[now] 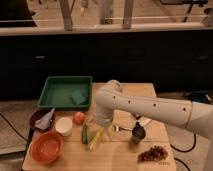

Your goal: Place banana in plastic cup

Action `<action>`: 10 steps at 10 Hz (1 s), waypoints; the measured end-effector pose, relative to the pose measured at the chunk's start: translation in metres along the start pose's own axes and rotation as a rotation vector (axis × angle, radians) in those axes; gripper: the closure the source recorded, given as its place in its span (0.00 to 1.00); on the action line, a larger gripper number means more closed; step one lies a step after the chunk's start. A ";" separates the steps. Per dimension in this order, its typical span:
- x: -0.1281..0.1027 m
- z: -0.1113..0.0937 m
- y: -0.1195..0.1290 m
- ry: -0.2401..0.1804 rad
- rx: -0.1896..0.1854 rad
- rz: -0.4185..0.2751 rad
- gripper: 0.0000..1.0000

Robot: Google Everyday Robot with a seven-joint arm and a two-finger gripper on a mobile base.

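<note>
The pale yellow banana (98,138) lies on the wooden table (117,159), left of centre, next to a dark green elongated vegetable (85,134). My gripper (100,121) hangs from the end of the white arm (150,107), directly over the banana's far end and close to it. The arm reaches in from the right. The translucent light-green plastic cup shows just under my gripper, behind the banana.
A green tray (57,92) holding a blue-green sponge (78,97) stands at back left. A red tomato (79,118), a white round container (63,126), a dark bowl with a napkin (44,120) and an orange bowl (46,148) are on the left. A dark metal cup (137,133) and dark grapes (152,153) are on the right.
</note>
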 end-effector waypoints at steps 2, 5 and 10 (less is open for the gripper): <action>0.000 0.000 -0.002 -0.001 -0.006 -0.002 0.20; 0.002 -0.002 -0.006 -0.007 -0.013 -0.009 0.20; 0.004 -0.003 -0.013 -0.013 -0.011 -0.021 0.20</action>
